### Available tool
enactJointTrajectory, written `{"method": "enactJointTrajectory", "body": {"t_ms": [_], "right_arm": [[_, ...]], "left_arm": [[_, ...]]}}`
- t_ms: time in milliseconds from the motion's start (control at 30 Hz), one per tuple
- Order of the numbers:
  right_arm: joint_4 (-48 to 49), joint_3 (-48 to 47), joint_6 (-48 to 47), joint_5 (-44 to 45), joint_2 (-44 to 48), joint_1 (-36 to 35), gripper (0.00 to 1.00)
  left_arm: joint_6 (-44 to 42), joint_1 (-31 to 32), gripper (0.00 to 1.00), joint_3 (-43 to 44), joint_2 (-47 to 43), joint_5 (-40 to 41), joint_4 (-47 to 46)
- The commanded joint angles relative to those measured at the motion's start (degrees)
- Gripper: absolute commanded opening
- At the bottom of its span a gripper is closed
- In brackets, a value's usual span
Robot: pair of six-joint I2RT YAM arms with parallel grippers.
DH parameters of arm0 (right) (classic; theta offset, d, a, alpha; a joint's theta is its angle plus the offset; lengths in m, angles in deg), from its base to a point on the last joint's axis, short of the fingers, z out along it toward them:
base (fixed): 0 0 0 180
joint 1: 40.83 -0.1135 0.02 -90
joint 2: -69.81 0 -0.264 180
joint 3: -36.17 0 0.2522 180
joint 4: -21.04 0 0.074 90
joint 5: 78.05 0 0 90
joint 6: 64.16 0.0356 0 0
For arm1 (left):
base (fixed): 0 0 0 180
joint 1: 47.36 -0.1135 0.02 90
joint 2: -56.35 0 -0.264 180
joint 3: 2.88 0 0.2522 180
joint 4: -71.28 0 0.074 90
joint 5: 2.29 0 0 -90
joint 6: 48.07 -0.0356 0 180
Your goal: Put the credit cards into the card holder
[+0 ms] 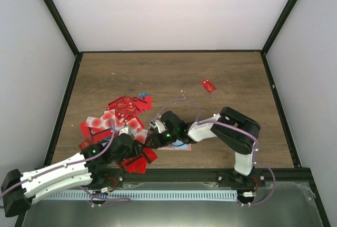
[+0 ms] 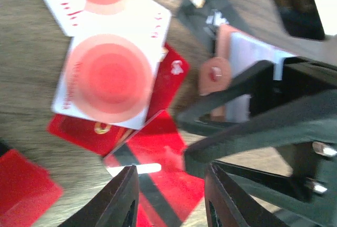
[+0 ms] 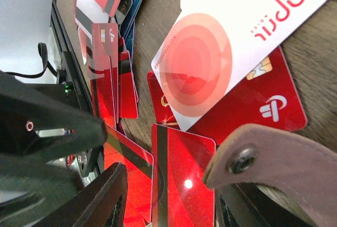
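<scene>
**Both claws meet at the holder, beside the heap of cards**

The left claw is partly open, its two fingers apart with nothing pinched between them. It hangs low over a striped card, red with a black band, which lies on the desk in the gap between the fingers. Just past it sits a pale card with a big red disc, overlapping darker red ones beneath.

The right claw comes in from the right, and the two claws are just beside each other, tip toward tip. Its jaws also stand some way apart. The holder is at this claw. Its salmon flap, with a metal snap, lies across one finger. In the left wrist view the holder's pale inside shows behind the black fingers. I cannot tell whether the claw actually grips it.

From above, the holder lies at the near middle of the desk, mostly under the right claw, with a strip of blue and pink showing. The cards spread in a loose heap to its left and beyond. They are mostly red, with some pale and a blue one at the far edge. A lone card, also red, lies well apart toward the far right.
</scene>
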Motion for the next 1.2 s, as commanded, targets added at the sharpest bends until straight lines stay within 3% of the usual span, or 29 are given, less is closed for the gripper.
{"method": "enactJointTrajectory", "body": {"t_ms": [0,267,700,1167], "right_arm": [[-3.6,0.7,-1.3,2.4,1.8,-0.2,0.47],[-2.2,2.0,-0.4,1.5,1.9,-0.2,0.48],[-0.8,3.0,0.3,0.9,1.6,-0.2,0.47],[-0.2,3.2,0.6,0.7,0.7,-0.2,0.47]], "left_arm": [[2.0,-0.1,0.37,2.7,5.7,3.2,7.9],[1.7,-0.1,0.41,0.2,10.7,-0.2,-0.2],[1.3,-0.1,0.42,-0.9,16.4,-0.3,-4.5],[-0.9,-0.1,0.42,-0.5,9.5,-2.4,-9.1]]}}
